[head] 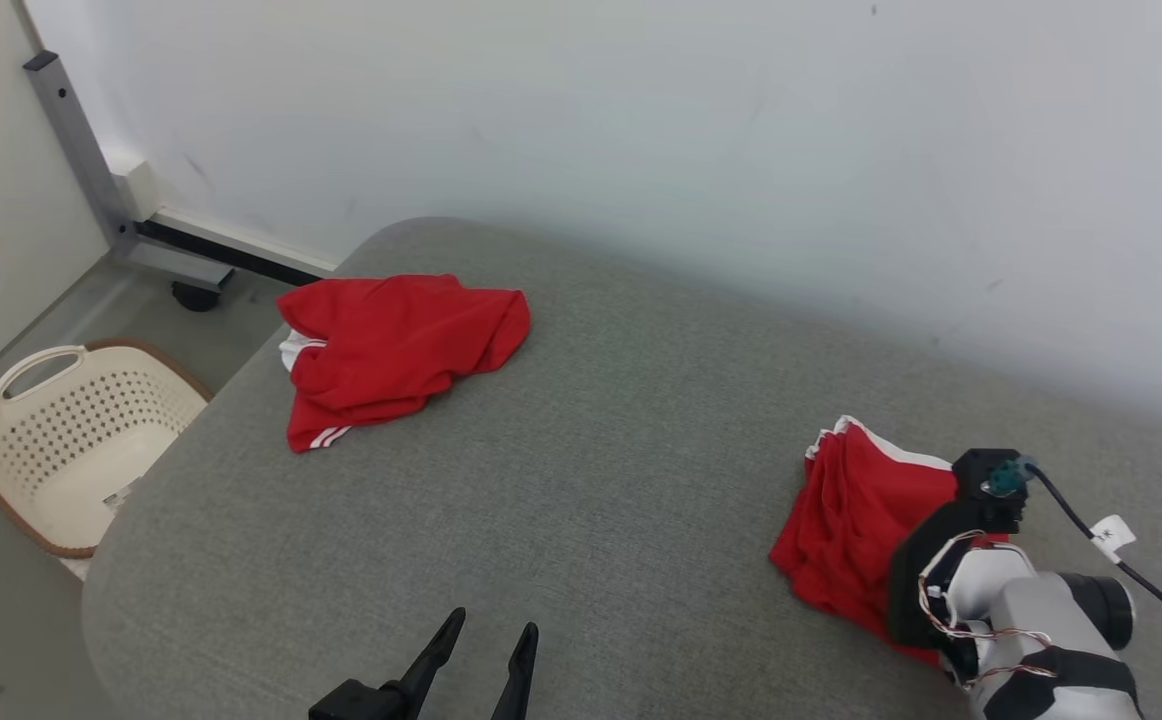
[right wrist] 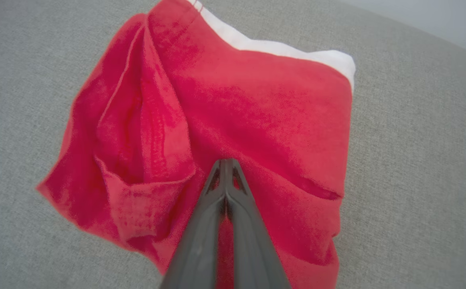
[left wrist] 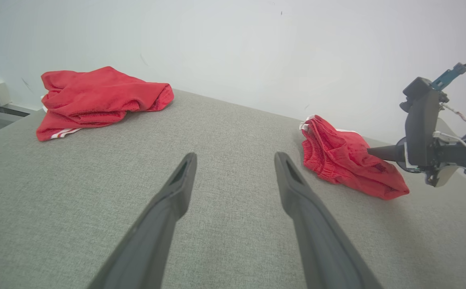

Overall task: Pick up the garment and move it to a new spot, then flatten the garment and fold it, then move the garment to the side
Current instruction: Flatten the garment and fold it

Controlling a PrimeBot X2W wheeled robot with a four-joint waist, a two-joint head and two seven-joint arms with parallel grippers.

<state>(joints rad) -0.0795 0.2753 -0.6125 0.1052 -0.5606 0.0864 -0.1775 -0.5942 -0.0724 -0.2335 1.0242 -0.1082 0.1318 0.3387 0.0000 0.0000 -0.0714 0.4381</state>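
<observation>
Left end effector (left wrist: 236,154) spread wide, right end effector (right wrist: 227,161) closed.

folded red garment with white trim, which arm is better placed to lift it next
Right. The right tool is shut on the folded red garment with white trim; the left tool hangs open over the grey fabric surface, apart from it.

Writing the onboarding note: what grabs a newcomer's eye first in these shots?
Two patches of bright red stand out on the grey surface: a crumpled garment at the far left, and a second garment at the near right, with the right gripper pinched shut on its fabric. The left gripper hangs open over bare surface at the front, and a cream laundry basket sits on the floor off the left edge.
</observation>
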